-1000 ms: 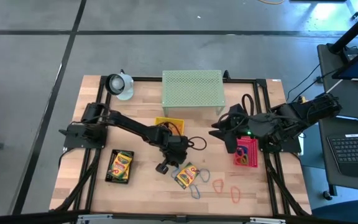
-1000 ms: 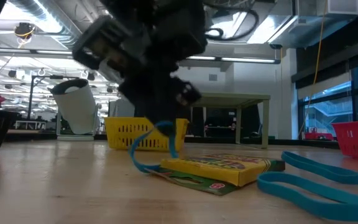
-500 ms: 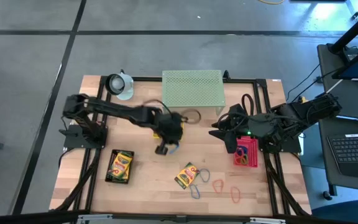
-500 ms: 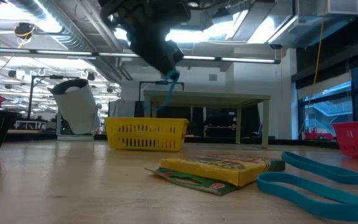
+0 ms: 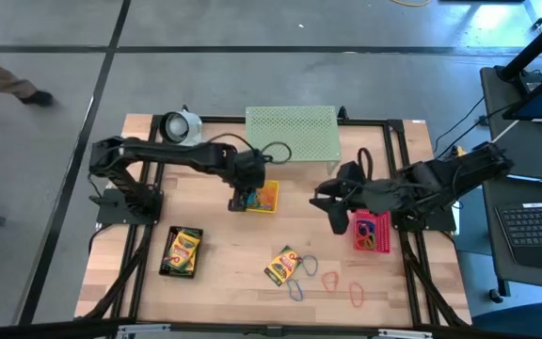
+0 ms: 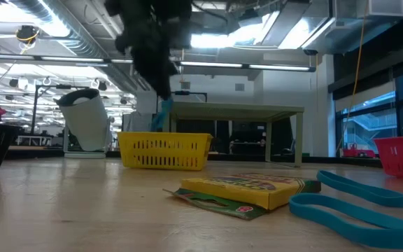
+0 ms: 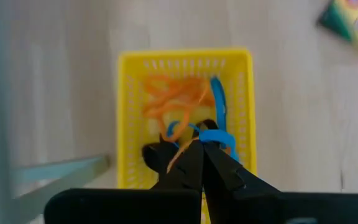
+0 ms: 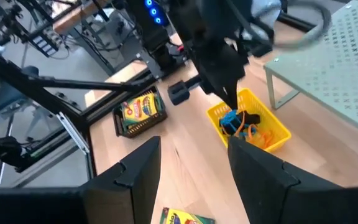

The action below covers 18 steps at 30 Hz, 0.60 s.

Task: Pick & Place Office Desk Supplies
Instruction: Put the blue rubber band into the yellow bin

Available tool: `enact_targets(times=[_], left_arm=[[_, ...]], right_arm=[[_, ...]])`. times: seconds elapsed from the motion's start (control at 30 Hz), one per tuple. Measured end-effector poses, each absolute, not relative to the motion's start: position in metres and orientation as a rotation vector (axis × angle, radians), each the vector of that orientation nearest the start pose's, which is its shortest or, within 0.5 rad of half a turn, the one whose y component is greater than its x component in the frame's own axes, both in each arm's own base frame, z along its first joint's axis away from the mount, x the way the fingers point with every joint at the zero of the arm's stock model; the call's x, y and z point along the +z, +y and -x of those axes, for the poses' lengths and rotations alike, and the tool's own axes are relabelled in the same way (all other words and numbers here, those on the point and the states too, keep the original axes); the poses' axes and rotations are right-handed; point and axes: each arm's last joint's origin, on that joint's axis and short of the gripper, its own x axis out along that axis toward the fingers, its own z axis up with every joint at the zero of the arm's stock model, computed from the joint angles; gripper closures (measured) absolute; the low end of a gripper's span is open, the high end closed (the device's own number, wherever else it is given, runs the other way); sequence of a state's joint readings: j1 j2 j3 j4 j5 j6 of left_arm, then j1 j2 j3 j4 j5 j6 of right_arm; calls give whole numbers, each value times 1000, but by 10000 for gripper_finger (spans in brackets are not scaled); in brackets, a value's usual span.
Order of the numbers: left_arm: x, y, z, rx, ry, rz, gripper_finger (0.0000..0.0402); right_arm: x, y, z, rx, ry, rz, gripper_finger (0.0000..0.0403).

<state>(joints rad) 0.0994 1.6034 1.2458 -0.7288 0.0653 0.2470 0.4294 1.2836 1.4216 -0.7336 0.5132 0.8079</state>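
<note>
My left gripper point(image 5: 243, 200) hangs over the yellow mesh tray point(image 5: 264, 197) near the table's middle, shut on a blue loop point(image 6: 164, 112). Orange loops point(image 7: 169, 99) lie in that tray. My right gripper point(image 5: 331, 203) is open and holds nothing, raised beside the pink tray point(image 5: 373, 232). One crayon box point(image 5: 282, 266) lies flat on the table near the front. Another crayon box point(image 5: 183, 250) sits in a black tray at the front left. A blue loop point(image 5: 298, 282) and red loops point(image 5: 331, 280) lie flat by the front edge. My left gripper pinches the blue loop at its upper part point(image 7: 212, 135) between the two fingertips point(image 7: 191, 155), coming from above and slanting down. The loop hangs slack below the fingers, over the yellow tray. Whether its lower end point(image 8: 230, 120) rests in the tray, I cannot tell.
The pale green mesh shelf point(image 5: 291, 135) stands on legs at the far middle, just behind the yellow tray. A white roll-like object point(image 5: 181, 128) sits at the far left. The wooden tabletop point(image 5: 224, 273) between the two crayon boxes is bare.
My left gripper has risen from beside the loose crayon box and gone toward the far edge, staying shut. The blue loop came up off the table with it and now dangles over the yellow tray.
</note>
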Motion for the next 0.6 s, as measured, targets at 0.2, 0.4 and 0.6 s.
enact_targets(times=[0.2,0.4,0.6], left_arm=[[220,33,-334,-54,1173,-121,400],[219,34,-337,-5,1153,-49,396],[234,45,-327,70,1125,43,356]], right_arm=[[391,97,-246,-296,483,-528,213],[390,98,-247,-295,487,-526,213],[386,97,-245,-323,526,-528,213]])
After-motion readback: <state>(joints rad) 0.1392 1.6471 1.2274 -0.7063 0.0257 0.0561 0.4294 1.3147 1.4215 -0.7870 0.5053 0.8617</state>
